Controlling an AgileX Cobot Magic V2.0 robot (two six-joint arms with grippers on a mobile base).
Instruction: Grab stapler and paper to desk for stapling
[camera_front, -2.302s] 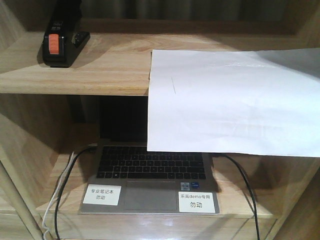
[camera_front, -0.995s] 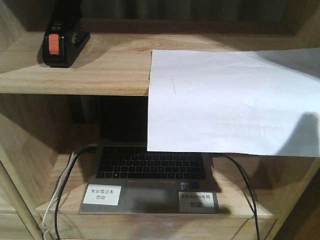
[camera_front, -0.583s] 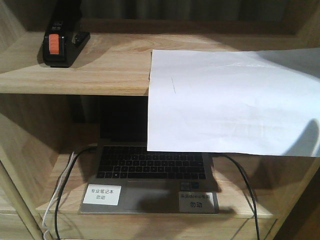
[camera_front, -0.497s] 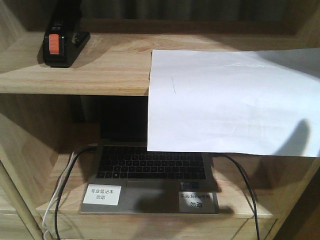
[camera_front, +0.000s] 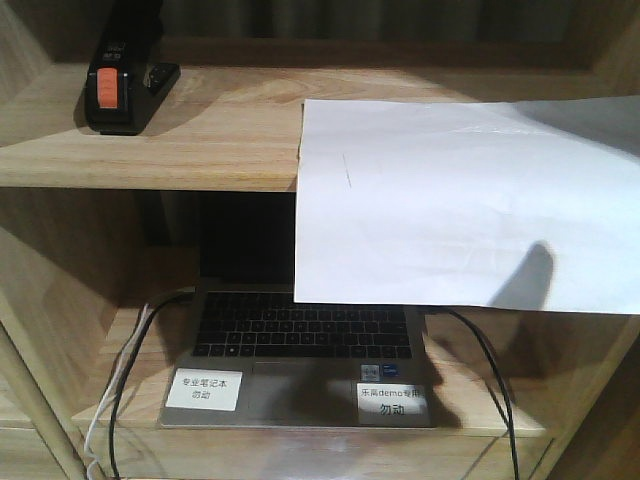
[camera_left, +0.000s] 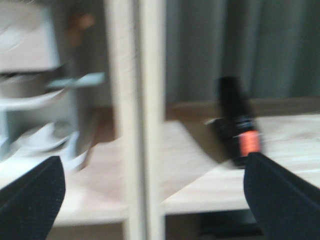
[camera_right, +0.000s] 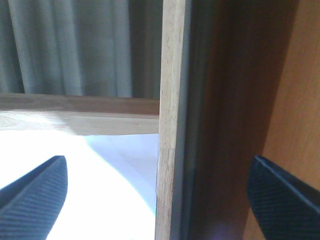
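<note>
Shelf post (camera_right: 170, 100) faces wide-spread right end effector (camera_right: 158, 190).

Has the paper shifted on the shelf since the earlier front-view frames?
No. The paper keeps its left edge at the same spot on the shelf lip; only a shadow on its lower right moved.

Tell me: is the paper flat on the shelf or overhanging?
Overhanging: the paper droops past the front edge of the shelf, over the laptop below.
</note>
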